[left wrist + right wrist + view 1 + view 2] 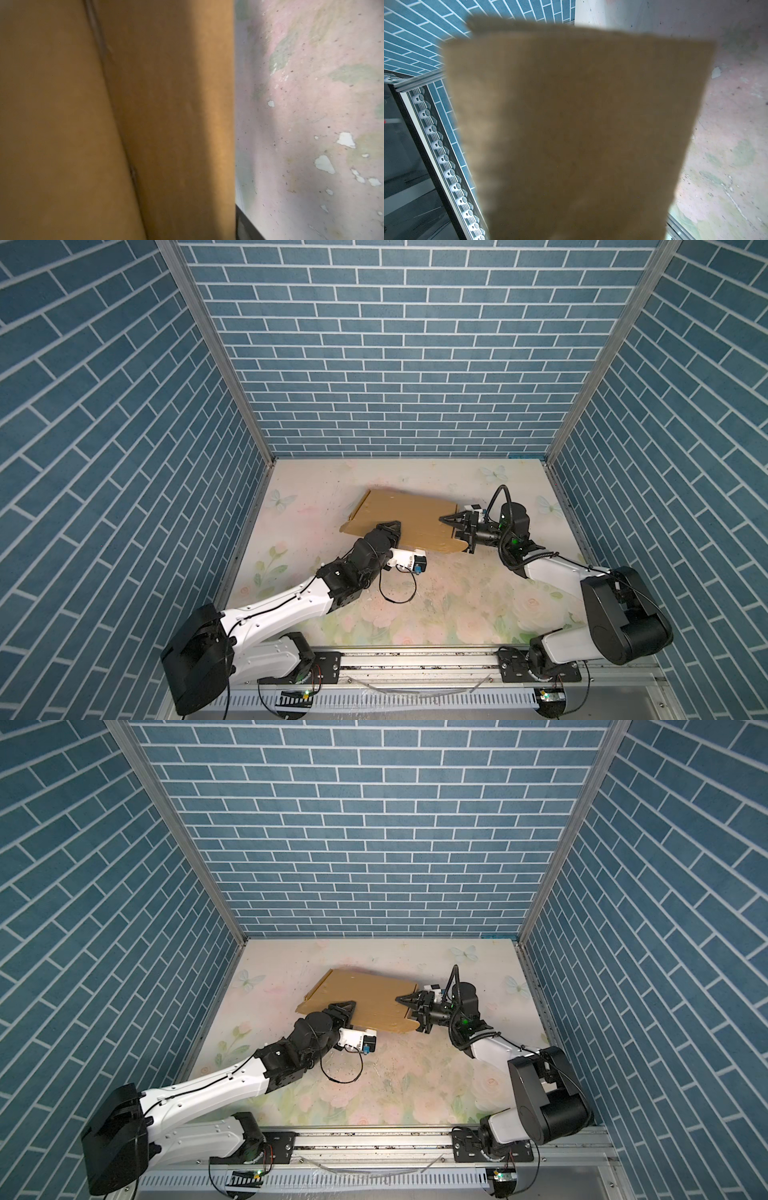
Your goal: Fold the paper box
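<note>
The paper box (409, 510) (365, 992) is a tan cardboard sheet held partly folded above the middle of the table, between my grippers. My left gripper (390, 526) (345, 1007) reaches onto its front left part, and its jaws are hidden against the cardboard. Cardboard (145, 124) fills most of the left wrist view, with one dark finger (247, 226) beside its edge. My right gripper (456, 535) (411, 1015) sits at the box's right end, jaws apart on either side of the end flap. That flap (571, 124) blocks the right wrist view.
The floral table mat (436, 614) is scuffed and chipped. Blue brick-pattern walls (395, 364) close in the back and both sides. A metal rail (415, 664) runs along the front edge. A loose black cable loop (399, 593) hangs off the left wrist.
</note>
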Motion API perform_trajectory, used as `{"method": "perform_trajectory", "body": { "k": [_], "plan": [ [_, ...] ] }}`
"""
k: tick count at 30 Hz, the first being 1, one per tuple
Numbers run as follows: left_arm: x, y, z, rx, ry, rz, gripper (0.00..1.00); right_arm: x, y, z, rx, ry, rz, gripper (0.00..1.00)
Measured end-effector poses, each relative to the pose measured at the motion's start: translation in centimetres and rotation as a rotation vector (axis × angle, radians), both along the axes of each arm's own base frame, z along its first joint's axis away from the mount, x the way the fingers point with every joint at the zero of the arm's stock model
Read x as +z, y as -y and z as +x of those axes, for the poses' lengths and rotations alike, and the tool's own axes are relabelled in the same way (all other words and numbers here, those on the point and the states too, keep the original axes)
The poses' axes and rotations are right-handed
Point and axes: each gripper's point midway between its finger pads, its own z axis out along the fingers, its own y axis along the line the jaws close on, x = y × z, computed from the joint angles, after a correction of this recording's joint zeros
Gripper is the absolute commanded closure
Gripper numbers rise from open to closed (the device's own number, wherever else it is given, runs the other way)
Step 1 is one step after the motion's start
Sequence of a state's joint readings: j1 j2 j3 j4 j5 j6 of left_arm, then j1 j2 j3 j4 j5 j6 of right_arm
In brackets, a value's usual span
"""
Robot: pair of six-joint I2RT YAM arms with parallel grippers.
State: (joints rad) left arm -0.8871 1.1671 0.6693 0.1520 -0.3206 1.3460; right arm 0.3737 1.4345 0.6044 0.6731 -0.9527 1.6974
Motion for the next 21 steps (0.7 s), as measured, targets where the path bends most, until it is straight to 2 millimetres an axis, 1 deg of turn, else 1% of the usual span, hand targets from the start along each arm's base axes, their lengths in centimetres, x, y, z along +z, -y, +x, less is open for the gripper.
{"method": "perform_trajectory", "body": {
  "k": [3,6,11,13,16,19,21],
  "plan": [
    [0.6,0.0,0.1,0.015,-0.027,-0.010,0.50,0.2,-0.2,-0.3,0.017,0.005,0.006,0.36],
    [1.1,0.0,0.1,0.027,-0.052,-0.018,0.53,0.3,-0.4,-0.5,0.026,0.014,0.009,0.31],
    [0.5,-0.2,-0.3,0.043,-0.128,-0.006,0.57,-0.2,0.3,-1.0,0.014,0.007,0.004,0.22],
    [0.4,-0.2,-0.4,0.060,-0.173,-0.005,0.57,-0.2,1.1,-0.8,-0.008,0.008,0.000,0.19],
    [0.8,-0.2,-0.5,0.087,-0.239,-0.016,0.58,0.5,3.0,0.1,-0.064,0.037,-0.008,0.15],
    [1.3,-0.1,-0.5,0.110,-0.306,-0.026,0.60,1.2,4.9,0.8,-0.112,0.086,-0.026,0.14],
    [1.1,-0.2,-0.6,0.124,-0.364,-0.011,0.59,1.2,6.3,1.4,-0.150,0.111,-0.043,0.14]
  ]
}}
